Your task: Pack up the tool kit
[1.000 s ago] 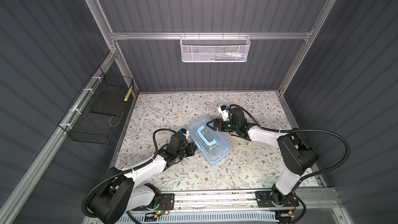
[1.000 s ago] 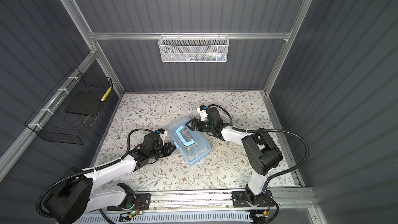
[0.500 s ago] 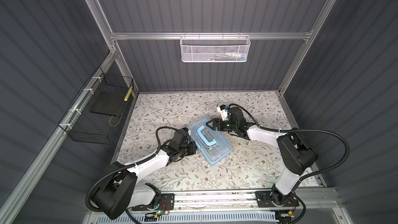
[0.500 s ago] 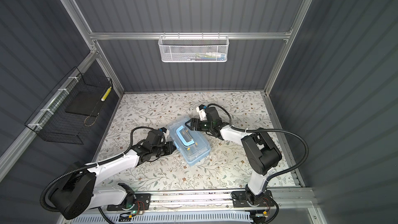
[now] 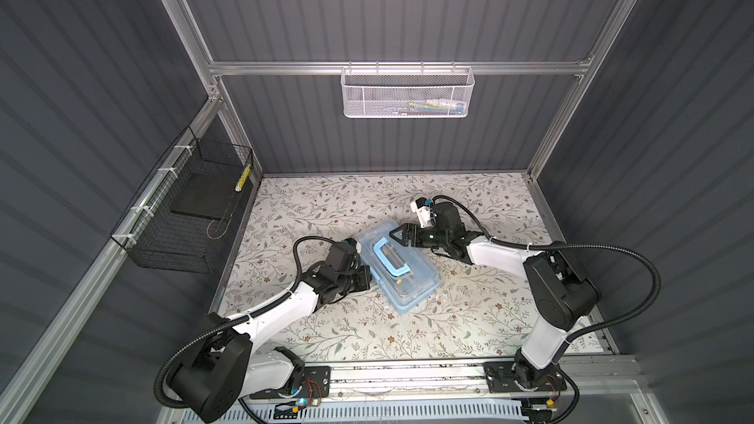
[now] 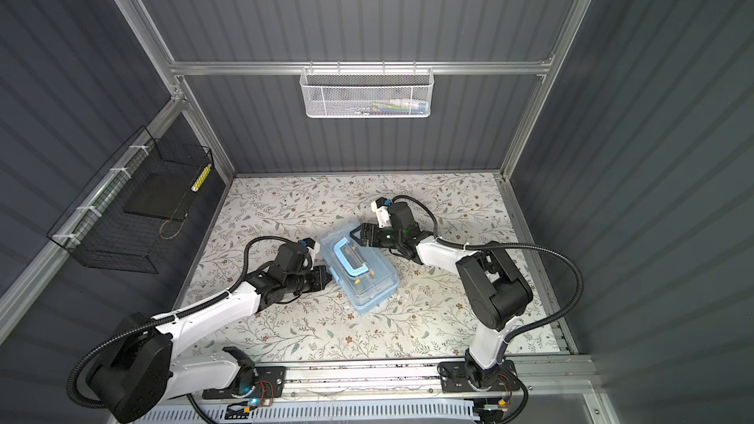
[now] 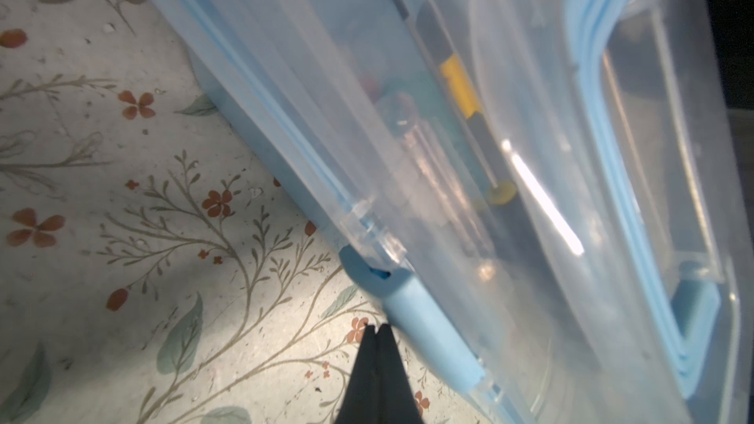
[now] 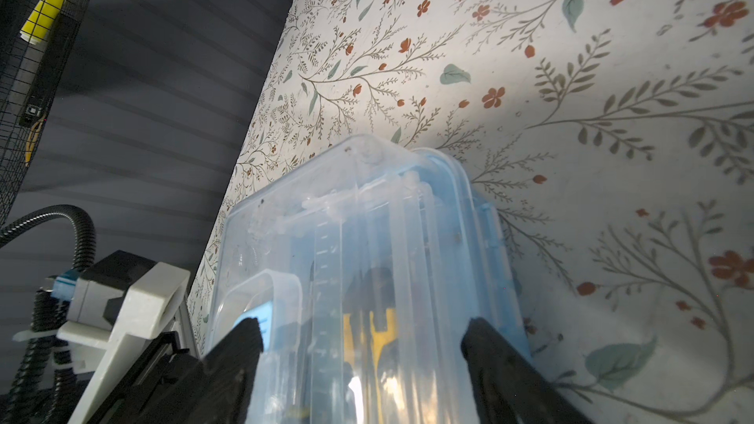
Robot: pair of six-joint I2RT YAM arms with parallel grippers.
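The tool kit (image 5: 398, 269), a small rectangular light-blue plastic box with a clear lid, lies slantwise on the floral-patterned tabletop (image 5: 326, 205), straight ahead of the left end effector (image 7: 377, 332) and under the tips of the right end effector (image 8: 361, 332). I'd judge it light and fairly stiff, though the thin smooth walls look slippery and the lid likely flexes under a push. The yellow and grey tools seen through the lid would probably rattle if it tipped. The pale-blue U-shaped handle (image 5: 391, 256), lying flat on the lid, looks the surest place to lift it; for steadying, pressing down on the lid or bracing a side wall should do. The left end effector has its black fingertips pressed together, empty, pointed at the blue latch (image 7: 424, 332) on the long side nearest it. Whether they touch the latch or sit just beside it I cannot tell. The right end effector stands spread wide over the kit's end nearest it, gripping nothing. Contact with the lid I cannot make out.
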